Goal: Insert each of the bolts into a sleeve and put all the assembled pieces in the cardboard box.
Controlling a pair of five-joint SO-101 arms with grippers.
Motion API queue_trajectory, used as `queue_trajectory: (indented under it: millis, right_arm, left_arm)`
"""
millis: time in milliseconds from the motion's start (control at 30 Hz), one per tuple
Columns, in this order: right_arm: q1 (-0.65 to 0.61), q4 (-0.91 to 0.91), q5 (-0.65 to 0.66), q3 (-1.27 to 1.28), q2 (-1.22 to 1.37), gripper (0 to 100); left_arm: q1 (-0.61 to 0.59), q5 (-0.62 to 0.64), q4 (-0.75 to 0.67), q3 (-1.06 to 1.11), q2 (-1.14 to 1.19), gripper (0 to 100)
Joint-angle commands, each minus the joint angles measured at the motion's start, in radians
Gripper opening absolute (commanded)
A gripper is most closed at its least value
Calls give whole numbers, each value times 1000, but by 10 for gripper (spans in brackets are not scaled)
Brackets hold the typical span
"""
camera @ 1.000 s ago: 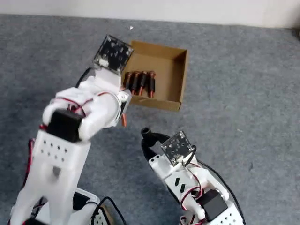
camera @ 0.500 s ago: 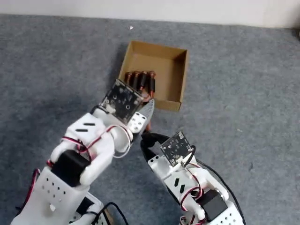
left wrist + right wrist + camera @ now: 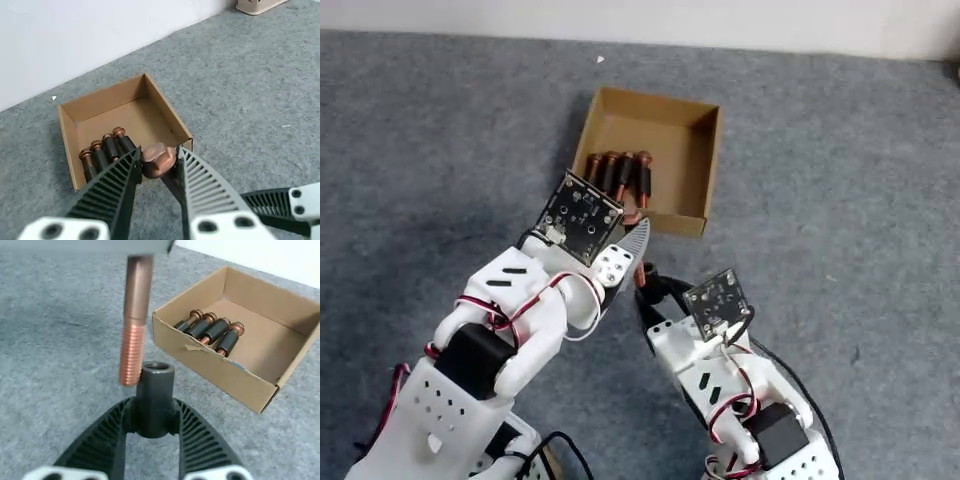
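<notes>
Left end effector (image 3: 160,151) holds bolt (image 3: 156,161); box (image 3: 105,102) holds four assemblies (image 3: 107,150).

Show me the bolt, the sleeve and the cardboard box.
bolt (image 3: 131,355), right wrist view, on its threaded lower end.
sleeve (image 3: 154,400), right wrist view, on its dark body below the rim.
cardboard box (image 3: 675,223), high view, on its near outer wall.

Bolt (image 3: 135,315) beside sleeve (image 3: 152,400) rim (box (image 3: 220,375) farther back).

Soft, even light; faint shadows.
</notes>
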Motion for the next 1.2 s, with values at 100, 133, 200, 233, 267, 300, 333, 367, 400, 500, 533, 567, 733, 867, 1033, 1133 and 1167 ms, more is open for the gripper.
queue_trajectory:
  millis: [100, 133, 200, 233, 267, 300, 333, 367, 400, 500, 533, 567, 733, 867, 1033, 1133, 1167]
  right_arm:
    - [-16, -1, -11, -28, -19, 5]
    - [-30, -1, -11, -38, -19, 5]
    - [-39, -1, -8, -47, -19, 5]
    - [-39, -1, 11, -45, -19, 5]
    - [-39, -1, 23, -44, -19, 5]
    - [-39, -1, 31, -42, -19, 5]
    - [-39, -1, 31, -42, -19, 5]
    - [-39, -1, 29, -44, -19, 5]
    - [-39, -1, 29, -47, -19, 5]
    - [-38, -1, 29, -50, -19, 5]
    - [-38, -1, 29, -50, -19, 5]
    - [-38, -1, 29, -50, -19, 5]
    - [-38, -1, 29, -50, -19, 5]
    - [-38, -1, 32, -51, -19, 5]
    - [-38, -1, 32, -51, -19, 5]
    - [-38, -1, 34, -51, -19, 5]
    - [-38, -1, 34, -51, -19, 5]
  left_arm:
    - [-15, 17, -46, -10, -18, 6]
    - [-16, 17, -63, -10, -18, 6]
    - [-16, 17, -83, -16, -18, 6]
    - [-16, 17, -91, -18, -18, 6]
    - [-16, 17, -97, -18, -18, 6]
    - [-16, 17, -101, -18, -18, 6]
    - [-16, 17, -103, -16, -18, 6]
    - [-16, 17, -103, -13, -18, 6]
    - [-16, 17, -101, -10, -18, 6]
    - [-18, 17, -98, -8, -18, 6]
    - [-18, 17, -98, -7, -18, 6]
    - [-18, 17, -97, -1, -18, 6]
    - [-18, 15, -101, 51, -18, 6]
    - [-18, 15, -101, 62, -18, 6]
    - [-67, 17, -103, 62, -18, 6]
    - [-85, 17, -103, 62, -18, 6]
    - [-84, 17, -101, 62, -18, 6]
